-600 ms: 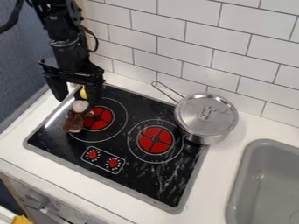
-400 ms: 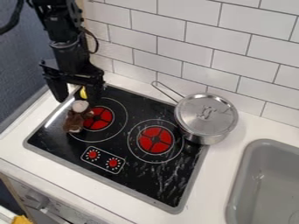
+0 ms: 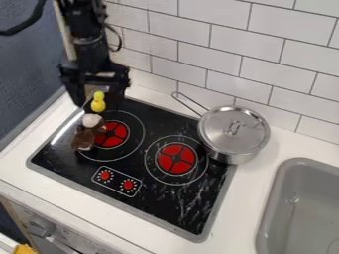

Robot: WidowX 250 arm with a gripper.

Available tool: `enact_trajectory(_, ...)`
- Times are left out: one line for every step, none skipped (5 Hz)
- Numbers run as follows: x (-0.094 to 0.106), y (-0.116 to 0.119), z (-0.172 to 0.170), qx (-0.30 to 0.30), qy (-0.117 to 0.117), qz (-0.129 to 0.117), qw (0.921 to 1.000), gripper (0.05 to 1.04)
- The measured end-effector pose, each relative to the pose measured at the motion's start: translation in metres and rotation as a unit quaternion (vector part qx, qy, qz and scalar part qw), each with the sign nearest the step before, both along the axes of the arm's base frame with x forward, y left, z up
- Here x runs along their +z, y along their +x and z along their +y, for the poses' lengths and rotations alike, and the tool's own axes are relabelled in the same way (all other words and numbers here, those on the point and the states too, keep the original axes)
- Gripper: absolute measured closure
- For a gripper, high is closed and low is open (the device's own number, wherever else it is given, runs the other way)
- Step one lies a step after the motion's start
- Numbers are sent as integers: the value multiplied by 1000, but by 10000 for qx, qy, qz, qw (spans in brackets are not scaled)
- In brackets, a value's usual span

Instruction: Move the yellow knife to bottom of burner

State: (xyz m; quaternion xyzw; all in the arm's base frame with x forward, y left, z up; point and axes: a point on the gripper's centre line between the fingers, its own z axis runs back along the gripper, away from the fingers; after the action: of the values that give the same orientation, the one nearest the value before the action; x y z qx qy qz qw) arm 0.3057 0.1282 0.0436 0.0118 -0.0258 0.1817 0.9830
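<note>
Hand (image 3: 98,104): spread wide above the stove's back corner, its fingers on either side of the yellow piece, with no clear grip
Yellow piece (image 3: 98,102): presumably the knife, behind the brown toy (image 3: 84,137)
Grip: best centred, closing evenly so the piece doesn't twist
Path: high enough to clear the toy's pale top
Set-down: gently, below a red burner (image 3: 111,134); which burner is meant, one cannot tell

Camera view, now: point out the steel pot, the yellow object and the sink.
Steel pot (image 3: 222,137): camera view, on its lid, front left of the lid's handle.
Yellow object (image 3: 98,105): camera view, on its wider lower part.
Sink (image 3: 306,161): camera view, on its far rim.
</note>
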Motion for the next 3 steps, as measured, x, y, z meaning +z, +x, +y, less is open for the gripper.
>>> enact_trajectory(-3, 15, 4, 234, -77, -8, 9997, 83)
enact_trajectory(-7, 22, 5, 394, 131, -288, 9987, 83)
enact_trajectory(-18, 24, 9, 550, 315, -265, 9976, 83)
